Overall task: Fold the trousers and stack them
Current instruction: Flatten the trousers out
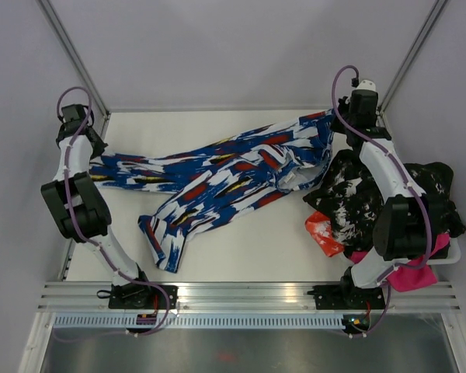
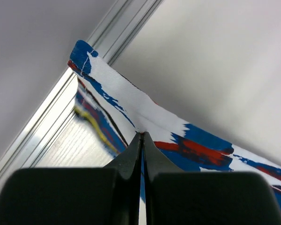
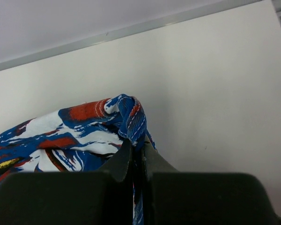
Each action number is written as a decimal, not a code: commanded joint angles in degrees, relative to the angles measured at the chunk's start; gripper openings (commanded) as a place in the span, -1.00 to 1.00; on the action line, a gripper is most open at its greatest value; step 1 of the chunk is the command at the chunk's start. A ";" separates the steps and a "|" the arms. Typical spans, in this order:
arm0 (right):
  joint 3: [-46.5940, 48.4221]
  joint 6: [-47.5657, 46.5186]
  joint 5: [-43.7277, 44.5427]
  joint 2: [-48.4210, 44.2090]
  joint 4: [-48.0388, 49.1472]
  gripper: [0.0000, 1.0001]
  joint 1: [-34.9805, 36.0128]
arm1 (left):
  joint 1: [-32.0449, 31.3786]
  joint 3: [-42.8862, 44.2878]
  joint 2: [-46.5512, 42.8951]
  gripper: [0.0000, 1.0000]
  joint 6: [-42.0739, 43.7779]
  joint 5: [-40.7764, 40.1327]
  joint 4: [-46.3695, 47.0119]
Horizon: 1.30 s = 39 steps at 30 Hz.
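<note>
Left hand (image 2: 141, 137): clenched on a leg hem of the trousers (image 1: 217, 183), at the table's (image 1: 241, 252) left edge. Right hand (image 3: 136, 144): clenched on a bunched waistband fold near the table's far right corner. Trousers lie spread across the table's middle, one leg loose toward its near edge. Judgement: light, limp, non-fragile cloth that sags between grips, so hems and waistband corners are the sound holds.
</note>
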 commanded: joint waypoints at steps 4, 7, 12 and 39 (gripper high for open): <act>7.37 1.12 -0.14 -4.20 5.13 -1.00 -5.64 | -0.99 8.98 -8.94 -0.95 1.20 5.49 1.60; 13.08 1.13 -3.22 -1.39 4.69 -1.00 -9.59 | -3.27 19.23 -6.59 -0.95 1.72 4.89 -0.41; 18.72 -1.42 -8.40 3.98 4.33 -1.00 -12.50 | -5.48 30.95 1.15 -0.95 1.38 3.30 -5.60; 32.44 -1.76 -34.35 -8.99 17.87 -1.00 -13.91 | -3.72 43.26 -19.13 -0.95 -3.54 3.03 -5.33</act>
